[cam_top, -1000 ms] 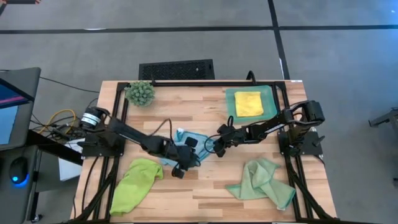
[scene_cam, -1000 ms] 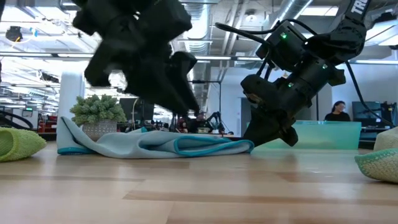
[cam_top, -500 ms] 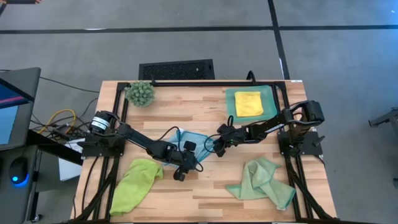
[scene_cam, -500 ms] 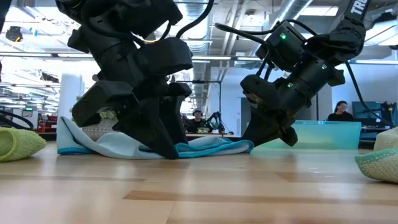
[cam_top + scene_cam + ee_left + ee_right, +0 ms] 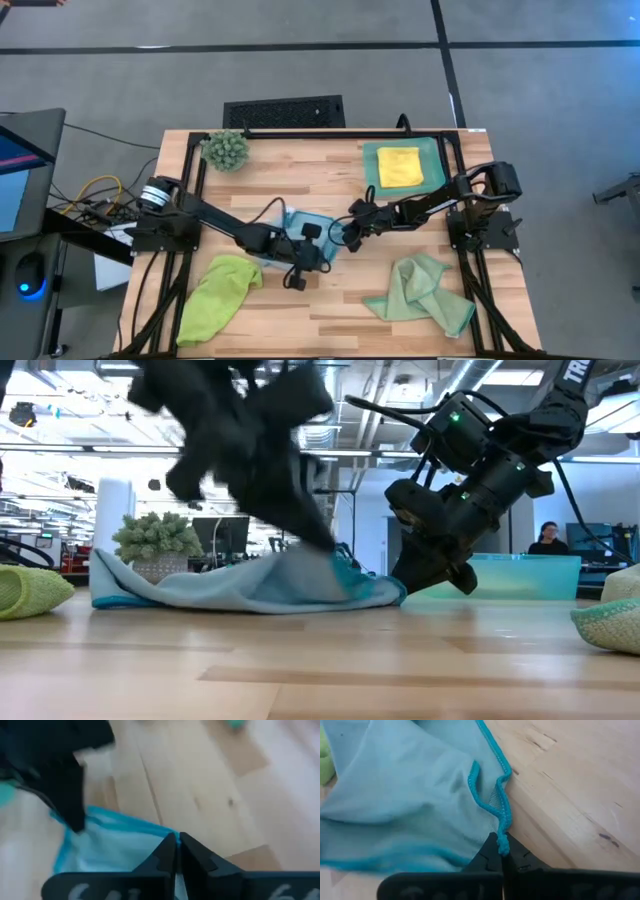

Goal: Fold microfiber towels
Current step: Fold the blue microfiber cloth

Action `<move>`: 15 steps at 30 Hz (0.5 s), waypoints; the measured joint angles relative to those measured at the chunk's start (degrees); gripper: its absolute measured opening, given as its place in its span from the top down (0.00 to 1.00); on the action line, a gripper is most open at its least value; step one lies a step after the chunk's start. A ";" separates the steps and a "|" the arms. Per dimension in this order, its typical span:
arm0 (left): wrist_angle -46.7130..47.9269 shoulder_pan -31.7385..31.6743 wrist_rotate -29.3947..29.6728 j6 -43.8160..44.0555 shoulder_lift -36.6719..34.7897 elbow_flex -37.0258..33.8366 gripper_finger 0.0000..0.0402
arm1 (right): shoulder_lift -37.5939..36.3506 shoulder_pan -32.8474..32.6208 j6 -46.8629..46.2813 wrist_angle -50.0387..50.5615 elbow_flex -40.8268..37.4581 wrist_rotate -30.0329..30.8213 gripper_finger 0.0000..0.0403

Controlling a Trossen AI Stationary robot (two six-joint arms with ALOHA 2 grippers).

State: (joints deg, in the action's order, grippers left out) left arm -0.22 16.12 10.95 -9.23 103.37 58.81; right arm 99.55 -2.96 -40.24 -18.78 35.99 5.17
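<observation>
The left gripper [image 5: 303, 262] has just snapped shut on the near edge of the light blue towel [image 5: 300, 225], where half a second ago its jaws stood wide over the cloth; in the low view the fabric now rises into a peak under it. The right gripper [image 5: 352, 232] stays clamped on the towel's right corner, its teal hem pinched between the fingertips in the right wrist view. With both edges held, the fold looks ready to begin. The towel lies mid-table on the wooden table [image 5: 330, 300]; the lime green towel [image 5: 215, 295] sits near left, the sage green towel [image 5: 425, 290] near right, and the yellow towel [image 5: 399, 165] rests folded in the teal tray [image 5: 370, 160] far right, with the spiky plant [image 5: 226, 149] far left. Beyond are grey floor and an office with a seated person [image 5: 545, 540].
</observation>
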 joint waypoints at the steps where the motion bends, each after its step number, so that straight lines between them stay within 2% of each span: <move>1: 0.37 0.01 0.05 -0.57 -1.73 -0.02 0.99 | -0.51 -0.06 0.20 0.02 0.20 -0.04 1.00; 7: 2.43 -1.21 1.11 -3.59 -13.15 0.02 1.00 | -2.92 -0.03 5.15 -0.32 3.19 -0.40 1.00; 15: 9.50 -2.05 0.72 -1.35 -25.66 0.03 1.00 | -13.59 0.01 12.69 0.52 8.61 -0.70 1.00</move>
State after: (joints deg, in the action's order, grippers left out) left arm 9.28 14.07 11.67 -10.58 77.71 58.83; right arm 85.96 -2.95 -27.55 -18.26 44.60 4.47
